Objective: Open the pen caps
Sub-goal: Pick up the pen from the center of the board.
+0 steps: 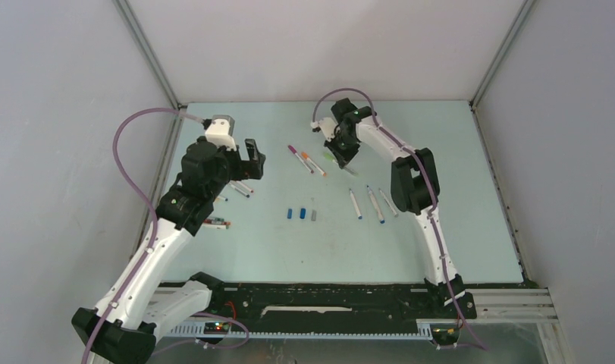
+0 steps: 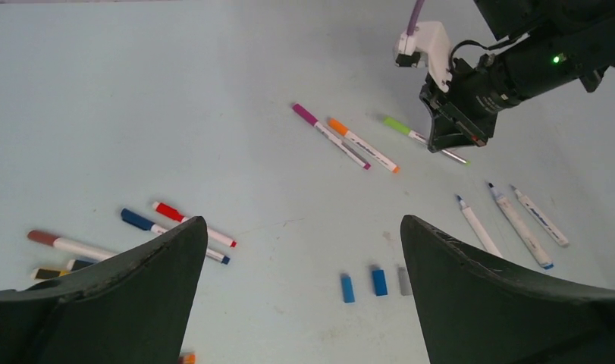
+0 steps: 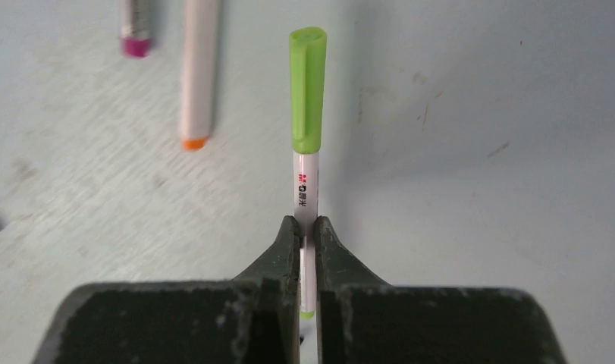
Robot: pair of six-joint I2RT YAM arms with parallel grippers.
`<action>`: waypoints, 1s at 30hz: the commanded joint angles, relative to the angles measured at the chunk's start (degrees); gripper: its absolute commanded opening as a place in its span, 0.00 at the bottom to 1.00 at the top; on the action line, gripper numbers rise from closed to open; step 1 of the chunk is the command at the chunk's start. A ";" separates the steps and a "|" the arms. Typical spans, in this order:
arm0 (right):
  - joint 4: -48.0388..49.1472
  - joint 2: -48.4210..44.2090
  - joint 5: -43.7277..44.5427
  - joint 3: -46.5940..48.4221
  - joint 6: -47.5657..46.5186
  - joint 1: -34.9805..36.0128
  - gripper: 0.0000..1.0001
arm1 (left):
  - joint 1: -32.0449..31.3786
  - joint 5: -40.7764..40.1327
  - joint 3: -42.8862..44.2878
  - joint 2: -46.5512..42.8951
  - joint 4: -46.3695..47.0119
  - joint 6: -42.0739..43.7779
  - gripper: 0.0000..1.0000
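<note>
Green-capped pen [image 3: 305, 189] is pinched at its barrel by the right gripper [image 3: 305, 227], cap [image 3: 308, 91] straight ahead of it; the left gripper [image 2: 300, 221] is spread, farther off.

Pen [image 3: 305, 189] in right gripper [image 3: 307, 227]: white barrel, red-and-black print, lime-green cap [image 3: 308, 91] ahead of claw. Left of claw: orange-tipped pen [image 3: 198, 76], white; beyond it magenta-tipped pen [image 3: 136, 34]. Claw dull black. Table [image 3: 478, 152] pale blue-grey.

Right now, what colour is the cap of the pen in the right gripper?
Light green cap, clearest in the right wrist view.
</note>
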 commanded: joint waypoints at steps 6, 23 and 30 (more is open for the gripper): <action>3.65 -23.02 -13.37 -13.39 -0.50 1.24 0.00 | 0.33 13.05 -3.04 -2.33 6.02 -0.34 1.00; 37.21 -63.13 -67.84 -61.30 17.35 -15.40 0.00 | -9.32 17.70 -22.72 -5.32 52.25 -35.37 1.00; 51.66 -61.71 -73.85 -66.62 31.64 -17.63 0.00 | -16.12 10.82 -21.05 2.05 59.51 -36.73 1.00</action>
